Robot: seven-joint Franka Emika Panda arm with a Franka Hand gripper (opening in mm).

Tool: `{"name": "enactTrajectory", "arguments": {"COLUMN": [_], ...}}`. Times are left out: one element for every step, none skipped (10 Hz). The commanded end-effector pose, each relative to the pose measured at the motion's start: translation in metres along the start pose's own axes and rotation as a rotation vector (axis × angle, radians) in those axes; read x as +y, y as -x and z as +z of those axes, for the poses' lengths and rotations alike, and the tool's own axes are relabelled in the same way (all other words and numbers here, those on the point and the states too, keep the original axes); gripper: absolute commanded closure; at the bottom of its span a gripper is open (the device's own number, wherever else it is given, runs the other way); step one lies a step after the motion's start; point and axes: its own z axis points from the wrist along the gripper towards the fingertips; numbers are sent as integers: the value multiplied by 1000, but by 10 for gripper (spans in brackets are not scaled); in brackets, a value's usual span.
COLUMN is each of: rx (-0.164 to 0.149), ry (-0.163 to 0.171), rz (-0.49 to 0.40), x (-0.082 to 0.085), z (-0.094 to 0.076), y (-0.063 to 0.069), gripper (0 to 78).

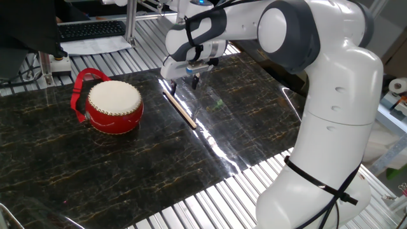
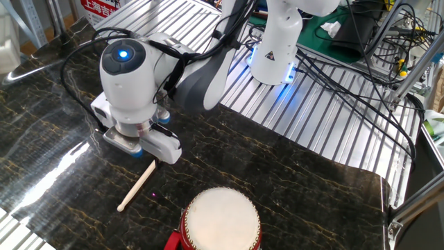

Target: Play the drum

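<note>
The drum (image 1: 114,105) sits on the dark marble-patterned mat (image 1: 127,172), toward its left side in the one fixed view. It is small and round, with a red body, a cream-white skin head facing up, a row of studs around the rim, and a red loop strap (image 1: 82,86) standing up on its far-left side. In the other fixed view the drum (image 2: 220,222) lies at the near edge, partly cut off by the frame.

A thin light wooden stick (image 1: 179,109) lies flat on the mat to the right of the drum, well apart from it, running diagonally. In the other fixed view the stick (image 2: 137,185) lies left of the drum.

The gripper (image 1: 183,81) hangs low over the far end of the stick. Two dark fingers (image 1: 194,81) point down — a gap shows between them, so the jaws stand apart, holding nothing. In the other fixed view the gripper (image 2: 156,161) is mostly hidden under the wrist housing, where a blue light (image 2: 124,53) glows.

The white arm base (image 2: 275,48) stands on the ribbed metal table (image 2: 326,118) and carries a triangular warning label; its wording is too small to read. A red sign (image 2: 99,5) at the far edge shows white characters — not legible. A black keyboard (image 1: 92,29) lies beyond the mat.
</note>
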Motion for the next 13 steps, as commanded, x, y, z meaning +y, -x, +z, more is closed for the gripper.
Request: {"name": "enactTrajectory", "arguments": {"rx": [25,23,17,18,20,20,20,24,24,24,23,16,10], "ry": [-4,-7,-11,-14,-15,-14,-13,-13,-13,-16,-16,-16,-16], "rz": [49,59,56,50,44,37,31,22,24,26,28,32,32], "x": [-1,-1,-1,-1,-1,-1,-2,-6,-8,-9,-9,-9,-8], "z": [-1,-1,-1,-1,-1,-1,0,7,10,13,18,25,34], "y": [0,0,0,0,0,0,0,2,3,4,4,5,4], "gripper": [3,3,3,3,3,3,3,3,3,3,3,3,3]}}
